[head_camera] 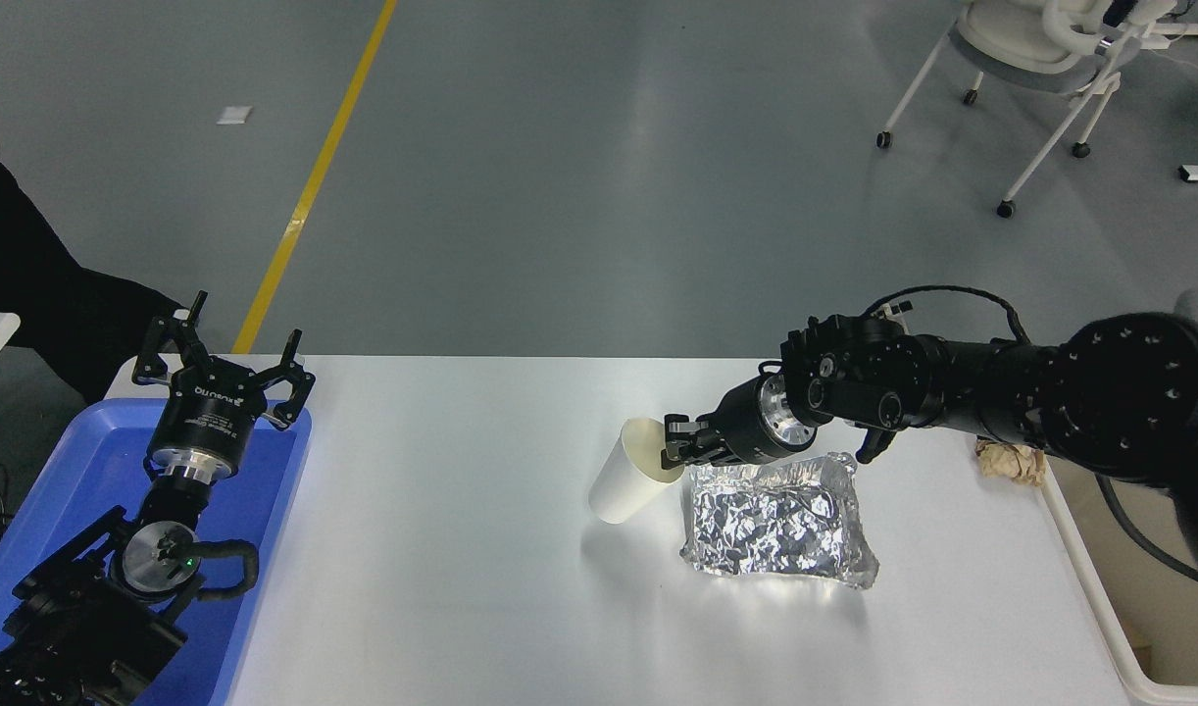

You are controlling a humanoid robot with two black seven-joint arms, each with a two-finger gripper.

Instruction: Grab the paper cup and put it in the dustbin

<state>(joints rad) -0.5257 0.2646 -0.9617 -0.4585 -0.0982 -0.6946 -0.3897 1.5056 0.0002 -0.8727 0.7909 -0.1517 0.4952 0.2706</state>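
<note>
Small plain white tapered paper cup (626,478): tilted, long axis slanting, cream mouth turned up and toward the bench's right edge, base down toward the left. It appears lifted clear of the white bench (462,549), a soft shadow beneath, though contact at the base cannot be ruled out from here. Position: mid-bench, just left of a crumpled silver foil packet (775,520).

Right black gripper (675,449): fingers pinched together on the cup's rim at its right side, one seemingly inside the mouth; the cup hangs below and left of the claw.

Right black arm (1001,392): enters from the right edge, stretched nearly level across the bench toward the left, wrist over the foil packet's far edge.

Crumpled brown paper ball (1013,461): near the bench's right edge, partly under the arm.

Large off-white plastic tub (1099,608): beside the bench's right edge, well apart from the cup.

Left black gripper (222,368): parked at the far-left corner over a shallow blue tray (256,549), fingers spread wide, holding nothing.
</note>
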